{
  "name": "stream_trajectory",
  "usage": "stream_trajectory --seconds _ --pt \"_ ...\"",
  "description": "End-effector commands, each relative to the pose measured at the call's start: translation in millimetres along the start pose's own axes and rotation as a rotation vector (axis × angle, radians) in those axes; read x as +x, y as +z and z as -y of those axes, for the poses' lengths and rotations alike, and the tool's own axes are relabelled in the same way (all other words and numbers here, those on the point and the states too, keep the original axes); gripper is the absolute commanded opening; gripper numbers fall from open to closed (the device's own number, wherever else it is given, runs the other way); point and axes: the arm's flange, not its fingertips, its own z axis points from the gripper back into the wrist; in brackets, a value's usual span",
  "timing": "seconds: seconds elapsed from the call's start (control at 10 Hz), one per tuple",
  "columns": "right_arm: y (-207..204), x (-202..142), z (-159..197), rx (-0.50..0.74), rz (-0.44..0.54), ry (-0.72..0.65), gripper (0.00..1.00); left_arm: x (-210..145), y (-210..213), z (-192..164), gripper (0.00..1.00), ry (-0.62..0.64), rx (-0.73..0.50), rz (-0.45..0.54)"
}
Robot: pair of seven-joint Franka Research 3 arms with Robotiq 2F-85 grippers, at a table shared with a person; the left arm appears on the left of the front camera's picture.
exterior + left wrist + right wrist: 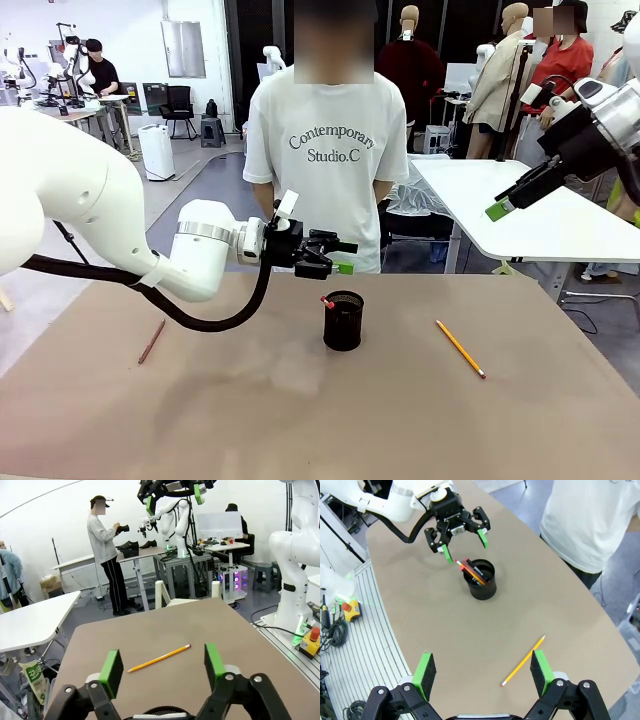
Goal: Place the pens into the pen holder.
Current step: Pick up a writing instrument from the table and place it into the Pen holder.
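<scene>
Left gripper (pixel 345 256): jaws wide, empty — pen holder (pixel 343 321) right beneath it, several pens (pixel 472 571) leaning inside.
Right gripper (pixel 482 672): wide too, empty — orange-yellow pencil (pixel 522 661) lies far below its pads.
Reddish-brown pencil (pixel 152 341): well apart from the left gripper, back on its arm's side.
Risk: a low reach clips the rim, the holder tips and the pens spill.
</scene>
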Motion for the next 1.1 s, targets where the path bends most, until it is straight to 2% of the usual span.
stream_trajectory --seconds 0.0,0.4,1.0 --pt "0.7 0.7 0.2 0.007 0.011 0.003 1.0 4.8 2.8 0.0 1.0 -0.022 -0.03 -0.003" --pt "0.7 0.7 0.2 0.007 0.011 0.003 1.0 10.9 6.7 2.3 1.0 -0.025 0.008 -0.034" --pt "0.7 0.7 0.2 0.007 0.011 0.003 1.0 3.7 0.1 -0.2 1.0 -0.013 -0.014 -0.011"
